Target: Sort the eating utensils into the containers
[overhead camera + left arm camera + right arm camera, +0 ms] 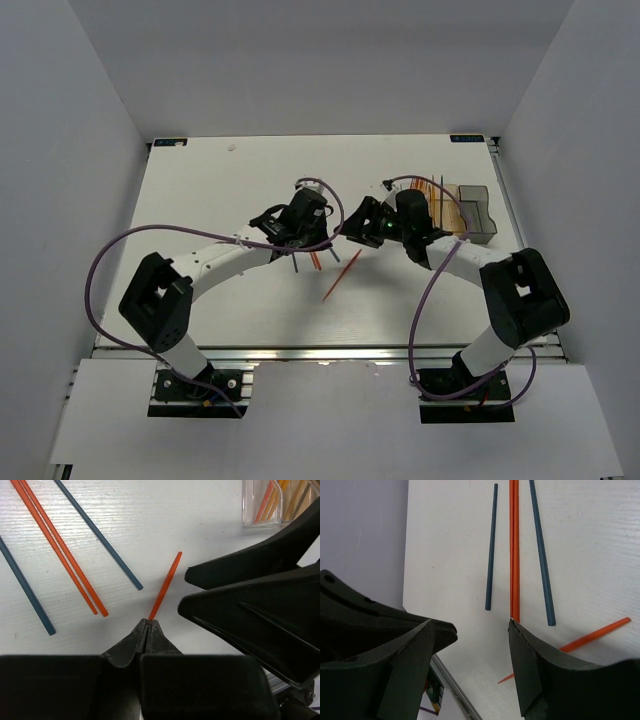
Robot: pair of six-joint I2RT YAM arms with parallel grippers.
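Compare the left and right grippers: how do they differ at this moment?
The left gripper has its jaws pressed shut; the right gripper has them wide apart. An orange stick meets the left gripper's tip, grip unclear; the right gripper holds nothing. Both are black, over the white table.

Surface (165, 510): white, matt, with a fine ribbed grain across it. Orange sticks (60, 547) & blue sticks (100, 535): I read them as smooth plastic, satin, no glare. Bin (248, 505): clear glossy plastic, walls catch light. L hand (148, 622) & R hand (477, 630): black matt plastic; finger edges on R look slightly rough, grainy.
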